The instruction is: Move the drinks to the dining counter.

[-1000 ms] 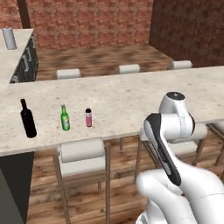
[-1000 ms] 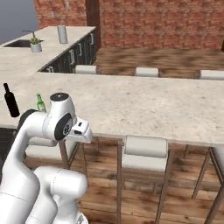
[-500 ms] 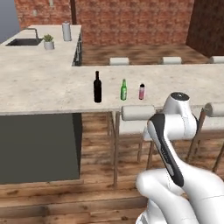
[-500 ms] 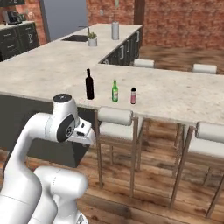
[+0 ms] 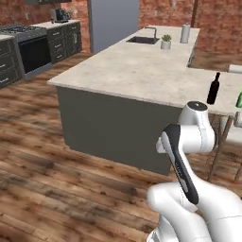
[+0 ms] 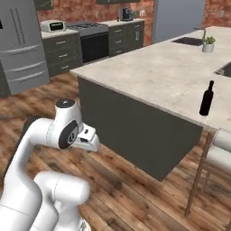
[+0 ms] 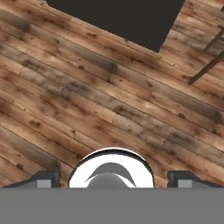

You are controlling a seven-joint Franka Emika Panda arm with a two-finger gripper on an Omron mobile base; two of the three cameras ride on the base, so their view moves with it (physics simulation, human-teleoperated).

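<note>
On the far right stretch of the stone table (image 5: 137, 71), beyond its dark grey end panel, stands the black wine bottle (image 5: 213, 88), upright and free of any contact; a sliver of the green bottle (image 5: 239, 99) shows just to the right of the wine bottle at the frame edge. The same wine bottle (image 6: 207, 99) appears in the right base view, standing near the table's front edge above a pale cushioned stool (image 6: 222, 153). Farther along the table from the wine bottle lie a sink (image 5: 142, 40), a small potted plant (image 5: 166, 42) and a grey canister (image 5: 185, 33). The arm is folded close to the base, well apart from the wine bottle, with the hand aimed down at the wooden floor (image 7: 109, 100). The claw (image 7: 113, 178) stands wide open and holds nothing; only its two dark fingertips (image 7: 46, 178) edge into the hand view. Judged from this layout, the step in hand is travel between pick-ups, with no drink carried and at least two bottles standing on the stool-lined table. The next move calls for turning the base further from the drinks, towards the kitchen cabinets, then raising the folded arm before any reach.
</note>
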